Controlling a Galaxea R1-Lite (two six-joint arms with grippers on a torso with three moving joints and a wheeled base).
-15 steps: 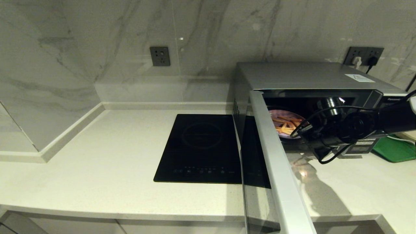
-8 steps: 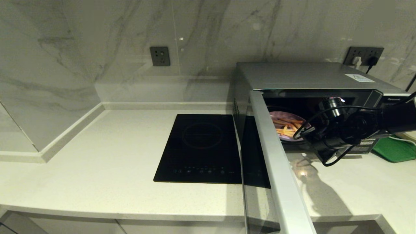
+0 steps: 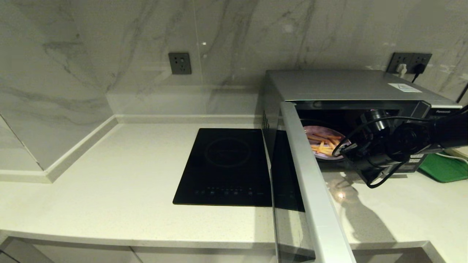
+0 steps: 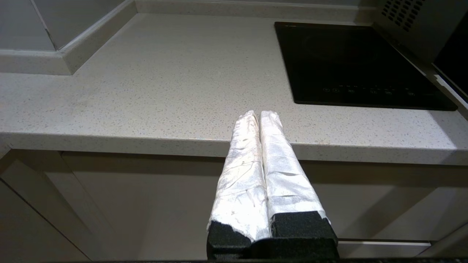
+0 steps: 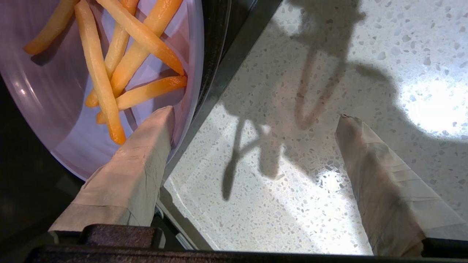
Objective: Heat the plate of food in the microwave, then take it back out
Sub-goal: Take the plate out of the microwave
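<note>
The microwave [image 3: 343, 86] stands at the back right of the counter, its door [image 3: 307, 175] swung wide open towards me. Inside lies the pale lilac plate of food [image 3: 323, 142], with orange-yellow fries [image 5: 109, 65] on it. My right gripper [image 5: 256, 113] is open at the oven's mouth. One finger [image 5: 139, 160] hangs over the plate's near rim [image 5: 55, 109]; the other finger [image 5: 380, 175] is above the counter outside. Nothing is gripped. My left gripper [image 4: 259, 114] is shut and empty, held up at the counter's front edge, left of the cooktop.
A flat black cooktop [image 3: 226, 164] is set into the counter just left of the open door. A green tray [image 3: 444, 168] lies to the right of the microwave. The speckled counter [image 5: 292, 182] stretches before the oven. Marble walls close the back and left.
My right arm has shifted slightly to the right and towards me at the oven's mouth. The plate has stayed inside; the door and the left arm are unmoved.
</note>
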